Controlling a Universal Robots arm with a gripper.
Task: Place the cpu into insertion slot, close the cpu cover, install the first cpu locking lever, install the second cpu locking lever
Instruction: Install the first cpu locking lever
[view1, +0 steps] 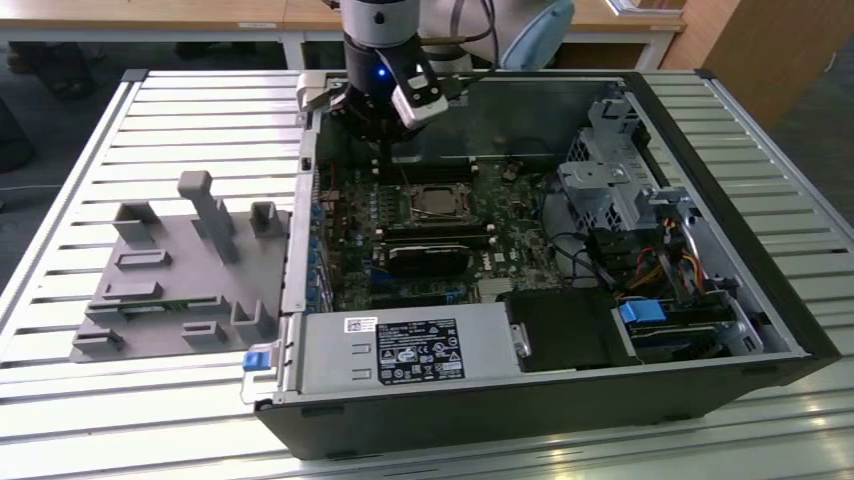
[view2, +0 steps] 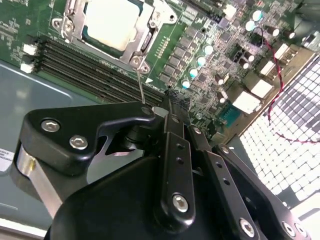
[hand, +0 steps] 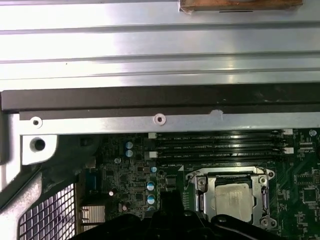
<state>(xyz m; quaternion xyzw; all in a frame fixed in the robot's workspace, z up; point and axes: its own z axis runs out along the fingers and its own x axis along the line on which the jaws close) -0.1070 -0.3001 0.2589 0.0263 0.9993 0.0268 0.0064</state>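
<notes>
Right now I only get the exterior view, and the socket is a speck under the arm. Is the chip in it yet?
Observer: Yes. In the second wrist view the cpu lies flat, framed by the cpu cover.
Operator: Is the cover locked down?
Observer: Can't tell, but a thin lever runs from its corner to the hand.
Operator: Is the hand gripping it?
Observer: The lever's end reaches the hand's tip; the hand isn't gripping it.

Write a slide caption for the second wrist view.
The gripper close to the free end of a thin locking lever, with the cpu seated beneath the cpu cover.
</notes>
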